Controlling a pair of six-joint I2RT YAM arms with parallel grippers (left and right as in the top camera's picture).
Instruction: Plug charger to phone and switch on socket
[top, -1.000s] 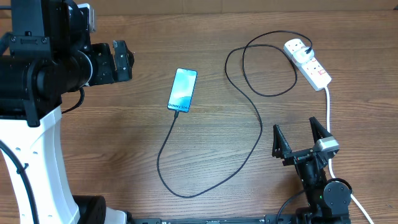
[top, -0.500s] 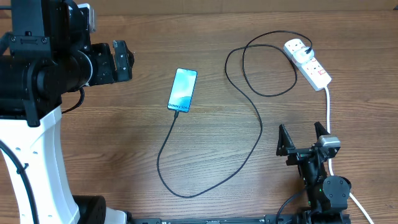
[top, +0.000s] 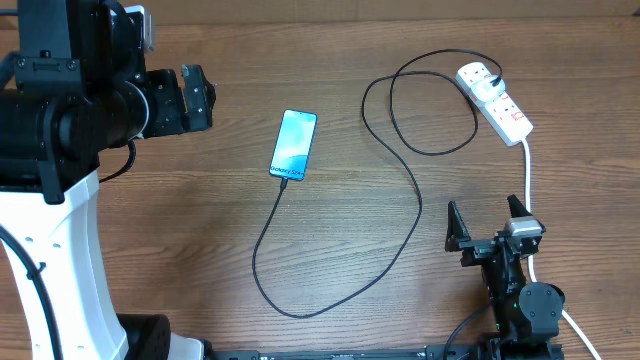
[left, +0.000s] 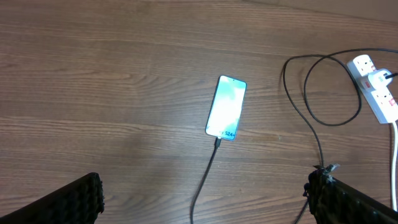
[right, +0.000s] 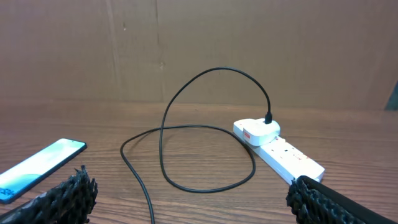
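Charger (top: 419, 200) is lying on the counter (top: 340, 60), seemingly joined to phone (top: 294, 144) and plugged into socket (top: 496, 100) at far right, leaving only the switching. Left end effector (top: 197, 98) and right end effector (top: 487, 222) are hovering released, empty.

We are seeing bare table (top: 150, 220) lying open between the left gripper (top: 197, 98) and the phone (top: 294, 145). The charger (top: 420, 205) is curving from the phone's near end across the middle and coiling 1 loop just beside the socket (top: 495, 102), fencing its left side; its plug is sitting on the socket's far end. The white cord (top: 527, 170) is trailing down from the socket's near end, passing just beside the right gripper (top: 482, 212). Between that gripper's spread fingers and the socket, only bare wood and the white cord are showing.
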